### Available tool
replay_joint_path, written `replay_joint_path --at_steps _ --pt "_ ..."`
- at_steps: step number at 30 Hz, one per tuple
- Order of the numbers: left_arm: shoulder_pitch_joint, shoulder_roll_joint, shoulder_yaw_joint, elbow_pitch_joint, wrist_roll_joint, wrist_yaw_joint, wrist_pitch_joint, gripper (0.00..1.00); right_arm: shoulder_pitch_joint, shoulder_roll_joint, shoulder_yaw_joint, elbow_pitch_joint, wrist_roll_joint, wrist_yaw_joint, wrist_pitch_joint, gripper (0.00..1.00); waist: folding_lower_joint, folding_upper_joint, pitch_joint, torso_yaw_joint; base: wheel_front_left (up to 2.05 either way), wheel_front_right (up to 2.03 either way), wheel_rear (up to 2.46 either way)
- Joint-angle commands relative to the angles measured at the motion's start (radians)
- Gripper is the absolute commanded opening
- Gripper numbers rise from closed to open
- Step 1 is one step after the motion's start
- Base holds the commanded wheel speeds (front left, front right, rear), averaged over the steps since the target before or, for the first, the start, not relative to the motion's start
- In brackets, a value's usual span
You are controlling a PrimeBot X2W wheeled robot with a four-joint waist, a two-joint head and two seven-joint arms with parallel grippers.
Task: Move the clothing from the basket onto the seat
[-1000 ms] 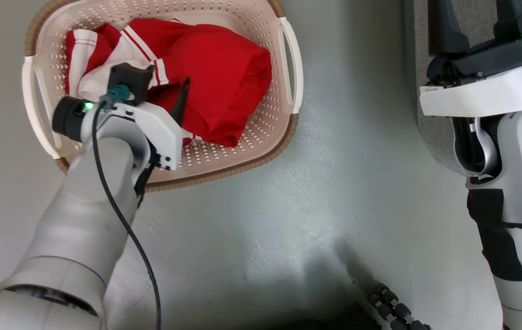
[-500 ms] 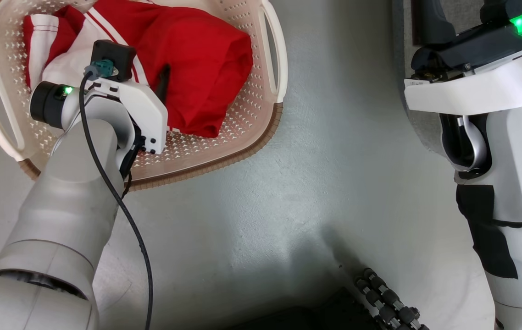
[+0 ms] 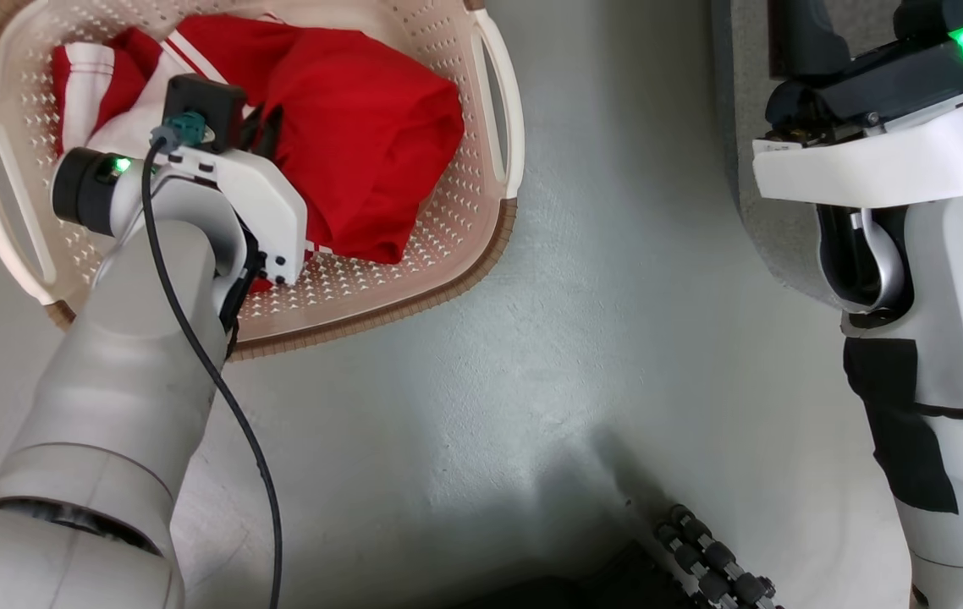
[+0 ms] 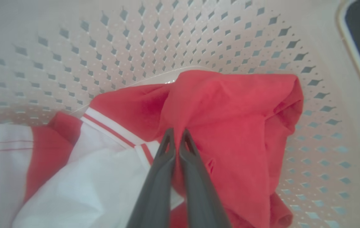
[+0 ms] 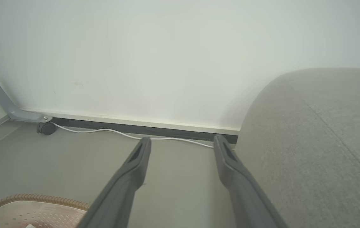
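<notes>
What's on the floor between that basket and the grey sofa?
Nothing. In the head view, the stretch of floor between the basket and the sofa is bare.

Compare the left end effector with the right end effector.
The left end effector is shut on the red clothing; the right end effector stands open and empty. The left reaches inside the basket; the right is outside it, by the grey seat. Both have long dark fingers.
</notes>
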Motion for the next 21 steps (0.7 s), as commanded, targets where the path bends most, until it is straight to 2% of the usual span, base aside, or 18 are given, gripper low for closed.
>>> replay_joint_path --at_steps 1,13,21 --pt "0.040 0.007 0.001 -0.007 -0.007 -0.007 -0.023 0.00 0.037 0.008 -0.001 -0.021 0.011 0.007 -0.006 1.00 0.0000 0.0000 -0.024 0.006 0.00 0.00 0.00" --pt "0.110 -0.010 -0.011 -0.055 -0.058 -0.019 -0.068 0.00 0.087 0.000 -0.034 0.039 0.015 0.007 -0.006 1.00 0.0000 0.0000 -0.154 0.042 0.00 0.00 0.00" --pt "0.193 -0.006 0.004 -0.206 -0.078 -0.019 -0.069 0.00 0.133 -0.017 -0.045 0.082 0.018 0.007 -0.006 1.00 0.0000 0.0000 -0.258 0.071 0.00 0.00 0.00"
